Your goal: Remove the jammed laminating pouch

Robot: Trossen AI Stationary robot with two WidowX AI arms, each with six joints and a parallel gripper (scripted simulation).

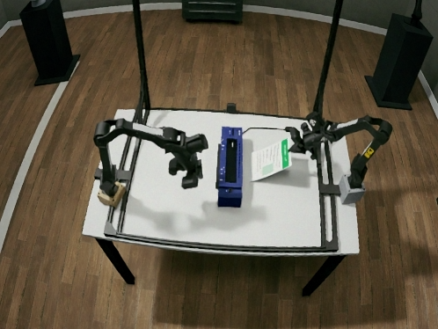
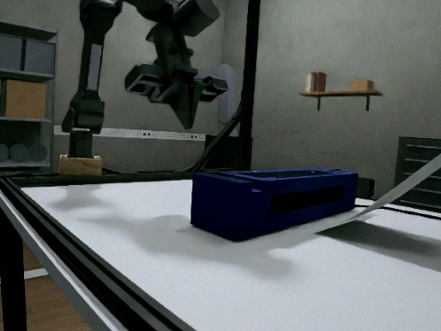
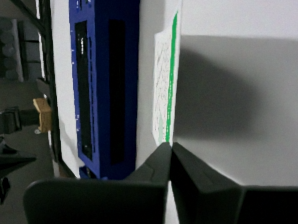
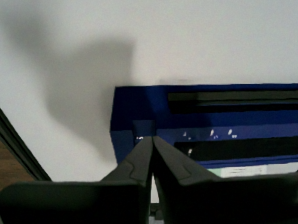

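Note:
The blue laminator (image 1: 236,200) (image 2: 217,208) (image 3: 102,50) (image 4: 125,107) stands upright on the table. The pouch (image 1: 267,160) (image 2: 409,182) (image 3: 162,82) (image 4: 245,171) is out of it, with a gap between them, tilted: its edge nearer the laminator is low at the table, its green-striped edge raised. My left gripper (image 1: 291,149) (image 3: 168,149) is shut on the pouch at the green edge. My right gripper (image 2: 189,126) (image 4: 151,143) is shut and empty, raised above the table, clear of the laminator. The RELEASE key (image 4: 144,128) shows just beyond its fingertips in the right wrist view.
The power cord (image 1: 264,128) runs from the laminator's back end toward the left arm, behind the pouch. Dark rails (image 1: 325,220) frame the white table (image 1: 281,220). Upright posts stand at its two back corners.

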